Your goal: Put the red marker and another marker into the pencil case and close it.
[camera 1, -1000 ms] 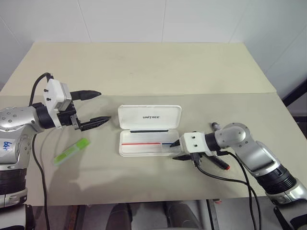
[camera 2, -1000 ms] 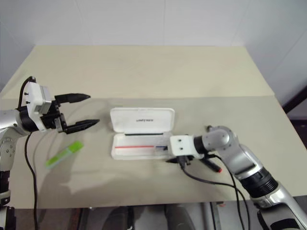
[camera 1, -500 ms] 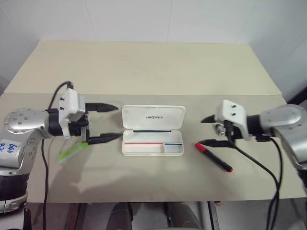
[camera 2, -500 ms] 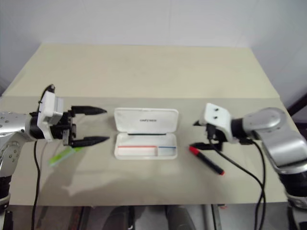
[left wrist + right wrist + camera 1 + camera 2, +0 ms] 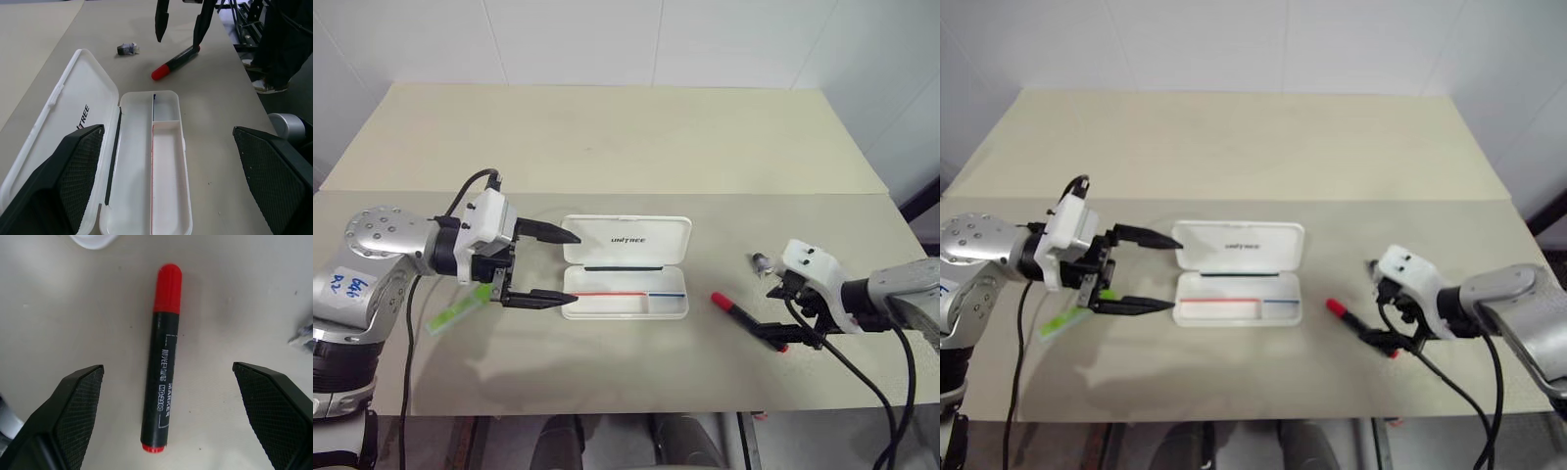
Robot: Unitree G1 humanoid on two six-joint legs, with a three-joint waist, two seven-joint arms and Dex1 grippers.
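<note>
Right pincer [image 5: 790,331], jaws apart, has swung from the open pencil case [image 5: 625,265] to straddle the red marker [image 5: 162,383] lying on the surface [image 5: 607,137], ready to grasp; left pincer [image 5: 553,267], also apart, beside the case.

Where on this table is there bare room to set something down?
The table's whole far half behind the pencil case is bare, as is the near strip before it. It is crowded between the case and the red marker, and by the green highlighter.
</note>
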